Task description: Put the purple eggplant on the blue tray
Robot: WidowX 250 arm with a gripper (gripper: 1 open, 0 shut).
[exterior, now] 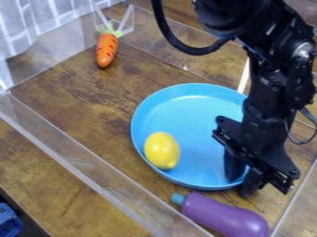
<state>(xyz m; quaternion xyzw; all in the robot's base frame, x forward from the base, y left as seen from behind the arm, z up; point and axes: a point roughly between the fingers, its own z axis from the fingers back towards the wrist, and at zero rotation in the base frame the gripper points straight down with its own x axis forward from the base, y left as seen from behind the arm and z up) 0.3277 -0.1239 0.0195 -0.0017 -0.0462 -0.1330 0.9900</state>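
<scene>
Pointing straight down, the claw (253, 173) is seen over the blue tray's (198, 106) near rim; its opening cannot be told. The purple eggplant (223, 217) is seen just below-left, on the surface (74, 102).

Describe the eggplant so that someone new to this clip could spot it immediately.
Find the big blue tray on the wooden table. Just outside its near rim lies the purple eggplant, glossy and elongated with a teal stem end. The lemon inside the tray is yellow and round; the carrot is orange.
</scene>
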